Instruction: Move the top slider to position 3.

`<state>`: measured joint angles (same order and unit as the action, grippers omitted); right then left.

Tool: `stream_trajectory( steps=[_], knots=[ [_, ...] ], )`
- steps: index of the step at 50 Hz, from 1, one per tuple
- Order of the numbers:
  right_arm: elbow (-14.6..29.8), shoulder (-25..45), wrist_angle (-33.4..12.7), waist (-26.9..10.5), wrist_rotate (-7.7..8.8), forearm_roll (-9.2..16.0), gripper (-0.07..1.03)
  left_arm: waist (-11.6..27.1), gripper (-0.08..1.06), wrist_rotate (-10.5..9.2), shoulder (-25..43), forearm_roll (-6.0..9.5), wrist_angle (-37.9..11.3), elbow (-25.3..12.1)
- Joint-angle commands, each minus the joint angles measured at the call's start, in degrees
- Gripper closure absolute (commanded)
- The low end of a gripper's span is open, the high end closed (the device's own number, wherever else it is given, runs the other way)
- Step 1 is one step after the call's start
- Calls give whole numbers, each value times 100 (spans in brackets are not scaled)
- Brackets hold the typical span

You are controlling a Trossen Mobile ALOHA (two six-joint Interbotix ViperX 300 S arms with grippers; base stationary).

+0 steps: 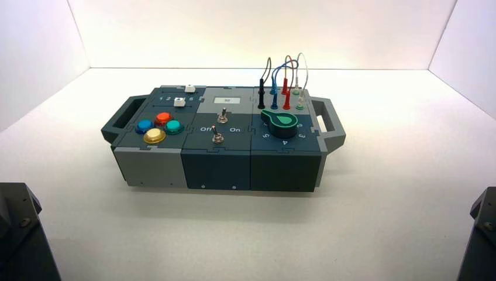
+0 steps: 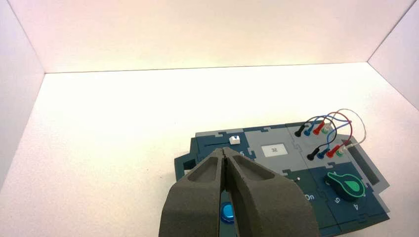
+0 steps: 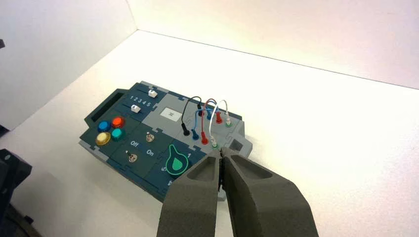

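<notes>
The top slider is a white knob at the far edge of the box's left section, beyond the printed 1-to-5 scale with position 3; the right wrist view shows it by the 5 end. Its twin, the lower slider, sits on the near side of those digits. Nearer still are blue, red, yellow and green buttons. Two metal toggles occupy the middle, and wires arch over the right section behind the green dial. The left gripper and right gripper both wait, fingers together, off the box. In the left wrist view, the left fingers hide the lower slider and most buttons; the right wrist view shows all four.
</notes>
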<state>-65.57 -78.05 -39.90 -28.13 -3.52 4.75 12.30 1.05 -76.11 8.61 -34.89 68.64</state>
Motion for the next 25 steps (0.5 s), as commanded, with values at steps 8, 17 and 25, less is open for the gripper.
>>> stream_trajectory(
  steps=[8, 17, 25],
  knots=[
    [132, 70, 18, -18, -18, 70, 98, 0, 101, -9, 88, 9, 35, -114],
    [132, 88, 26, -9, -9, 70, 98, -9, 101, 0, 88, 0, 35, -114],
    [132, 158, 35, -18, 0, 70, 98, 0, 101, 0, 88, 0, 35, -114]
  ],
)
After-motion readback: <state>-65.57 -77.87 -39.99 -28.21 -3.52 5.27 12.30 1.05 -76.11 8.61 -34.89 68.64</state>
